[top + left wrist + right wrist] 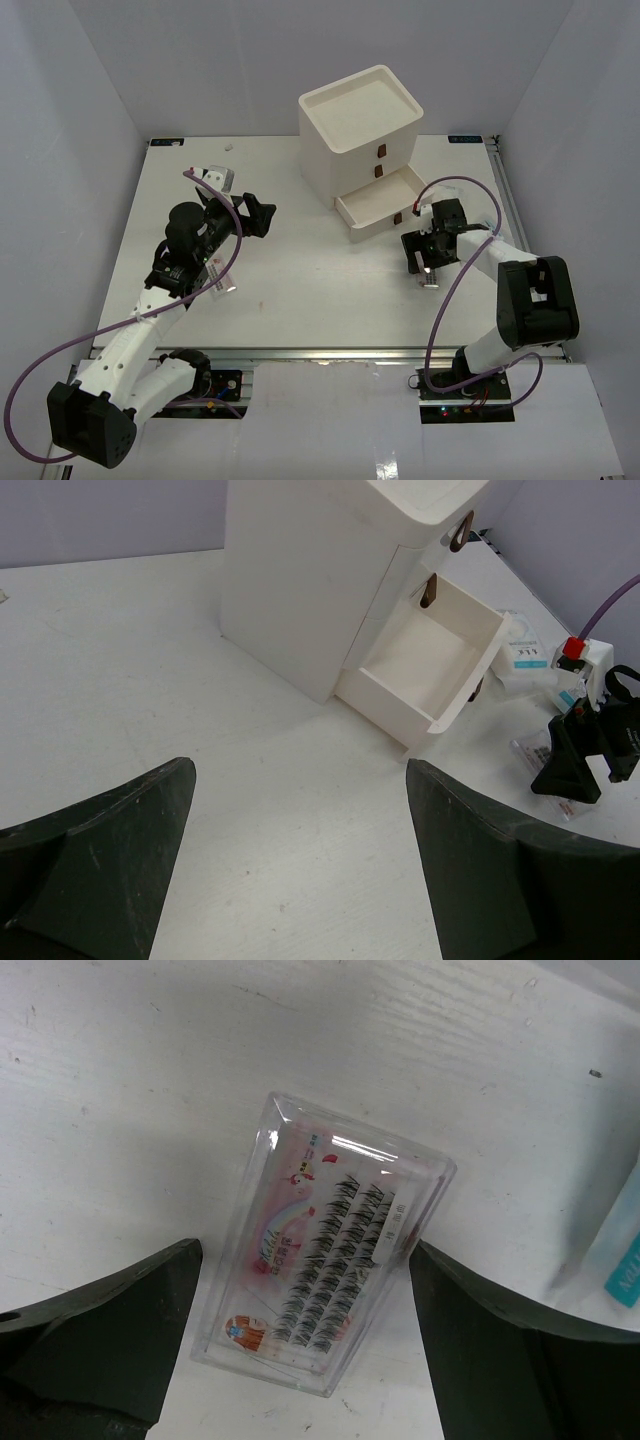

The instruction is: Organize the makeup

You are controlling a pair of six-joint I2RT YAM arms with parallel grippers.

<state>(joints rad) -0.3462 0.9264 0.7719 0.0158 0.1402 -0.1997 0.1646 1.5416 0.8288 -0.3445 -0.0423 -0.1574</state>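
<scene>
A clear flat case of false eyelashes [330, 1245] with pink print lies on the white table, between the fingers of my right gripper [305, 1250]. That gripper is open just above the case and not touching it. From above, the right gripper [426, 268] hovers in front of the open bottom drawer [385, 205]. My left gripper [268, 216] is open and empty over bare table [298, 770], pointing at the drawer box. A white sachet with blue print [522, 655] lies right of the drawer. No sponges or tubes show.
The white three-drawer box [360, 125] stands at the back centre; its open bottom drawer [430, 660] is empty. A second small clear case [223, 283] lies by the left arm, and a small packet [222, 178] behind it. A teal-printed item [625, 1260] lies at the right wrist view's edge.
</scene>
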